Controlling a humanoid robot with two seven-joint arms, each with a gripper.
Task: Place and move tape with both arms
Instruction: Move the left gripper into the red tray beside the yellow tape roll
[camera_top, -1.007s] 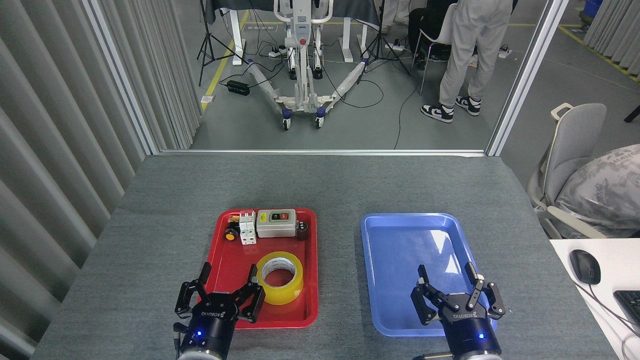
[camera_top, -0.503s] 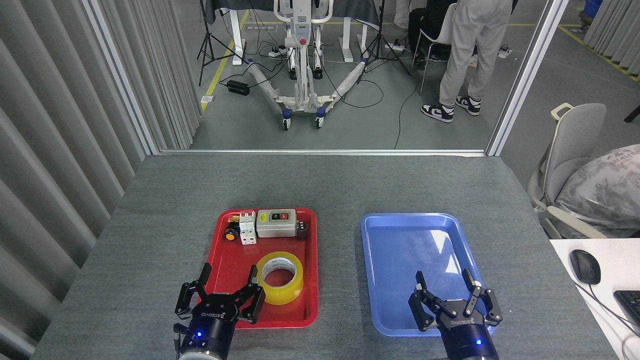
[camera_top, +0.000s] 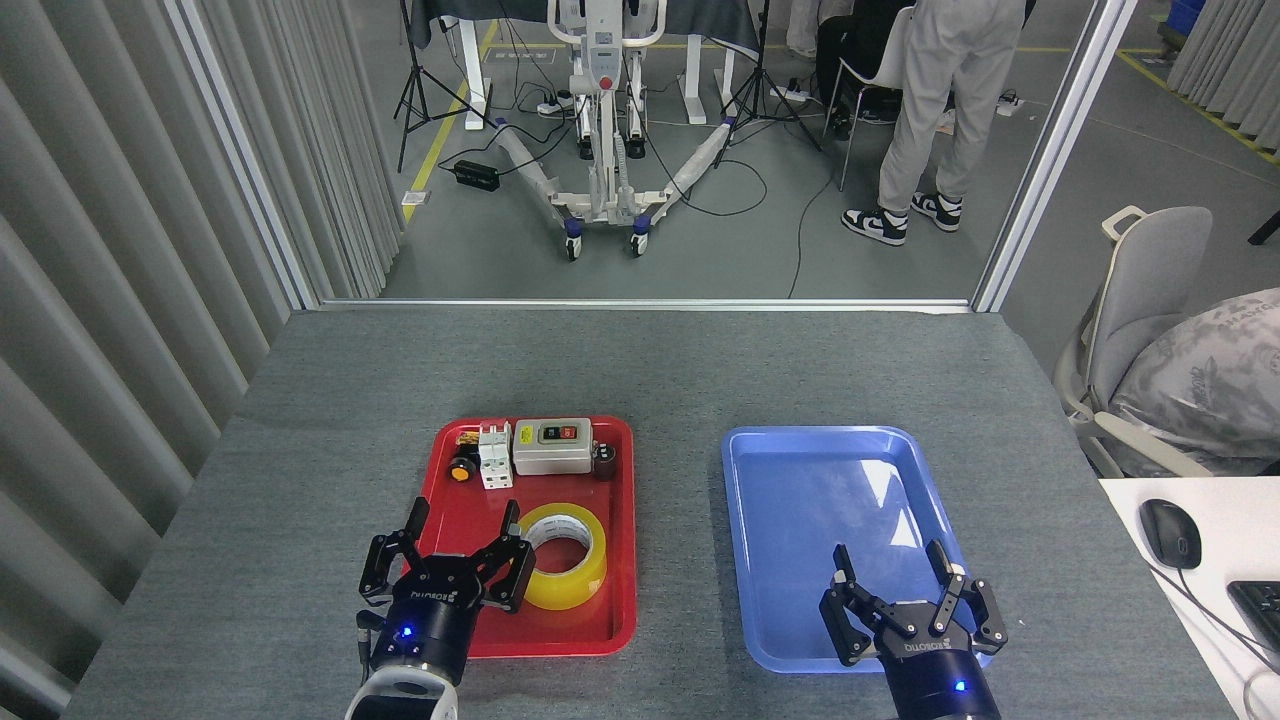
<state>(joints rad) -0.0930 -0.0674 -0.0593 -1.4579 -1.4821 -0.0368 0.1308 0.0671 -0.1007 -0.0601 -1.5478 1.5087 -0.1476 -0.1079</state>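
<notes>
Tape, a translucent yellow roll (camera_top: 562, 557), lies flat in the red plastic tray (camera_top: 620, 560), ungrasped; my left claw (camera_top: 462, 545) hovers beside it, fingers apart; my right claw (camera_top: 892, 580), likewise spread, waits over the empty blue tray (camera_top: 790, 470).

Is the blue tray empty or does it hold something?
Empty: the blue tray shows only its bare, glossy floor; the right pincer hovers over its near end.
</notes>
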